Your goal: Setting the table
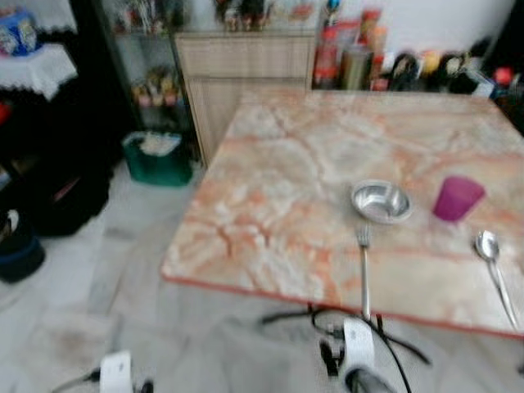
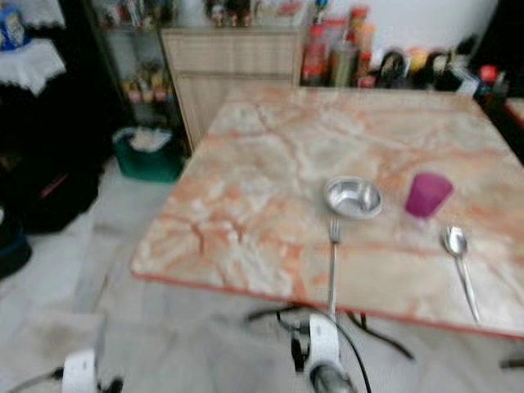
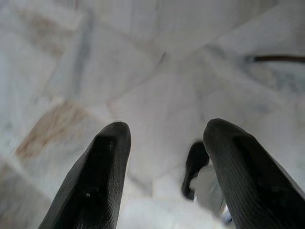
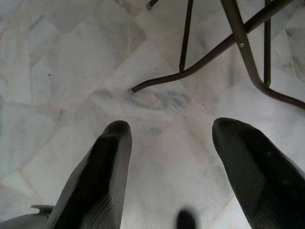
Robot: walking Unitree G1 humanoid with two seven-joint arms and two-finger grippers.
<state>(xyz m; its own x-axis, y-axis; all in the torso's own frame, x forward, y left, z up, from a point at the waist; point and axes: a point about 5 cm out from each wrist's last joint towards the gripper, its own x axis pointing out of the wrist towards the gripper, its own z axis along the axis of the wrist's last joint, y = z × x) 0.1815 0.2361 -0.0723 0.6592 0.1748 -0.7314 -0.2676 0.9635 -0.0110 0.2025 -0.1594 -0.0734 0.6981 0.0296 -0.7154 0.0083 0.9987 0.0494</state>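
Left eye view, slightly blurred: a marbled pink-and-cream tabletop (image 1: 278, 172) seen from above and a little back, carrying a small metal bowl (image 1: 381, 201), a purple cup (image 1: 457, 197) just beside it to the right, a fork (image 1: 363, 270) lying below the bowl with tines toward it and handle reaching the near edge, and a spoon (image 1: 494, 266) well apart to the right, near the same edge. Behind, a wooden cabinet (image 1: 237, 74), bottles and jars along the far wall, a green bin (image 1: 160, 157) on the floor. Both arms low at the bottom edge, well clear of the setting. Judged close to complete; best next step probably to straighten the spoon beside the bowl, approaching from above the near edge, slowly, so as not to nudge the fork handle overhanging there. Right eye view: same scene shifted, with more of the spoon's handle and the tabletop's right side in sight, less of the floor at left. Left wrist view: left tool (image 3: 164, 157) open and empty, two black fingers spread wide, pointing down at pale marble floor tiles (image 3: 143, 57); something dark and white between them, too blurred to name. Right wrist view: right tool (image 4: 169, 157) likewise spread and holding nothing, over the same floor, with dark metal table legs (image 4: 238, 47) crossing ahead, a detail partly hidden from the head camera by the tabletop.
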